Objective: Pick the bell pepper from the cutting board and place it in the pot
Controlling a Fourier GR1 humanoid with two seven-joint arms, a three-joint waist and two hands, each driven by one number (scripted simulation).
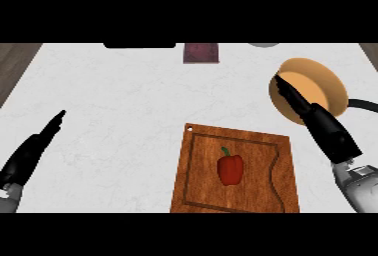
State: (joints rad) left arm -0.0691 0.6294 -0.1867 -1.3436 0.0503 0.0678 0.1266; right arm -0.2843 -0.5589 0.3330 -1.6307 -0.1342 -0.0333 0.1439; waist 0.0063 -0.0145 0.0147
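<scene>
The pepper lay on its side near the middle of the board, stem pointing away from the robot, with the pot well apart up and to the right. The right hand hung over the pot with fingers straight and nothing held, and the left hand rested open at the left edge. The pepper looked light, smooth-skinned and fairly stiff, likely to roll, so its broad body seemed a better hold than the stem.
</scene>
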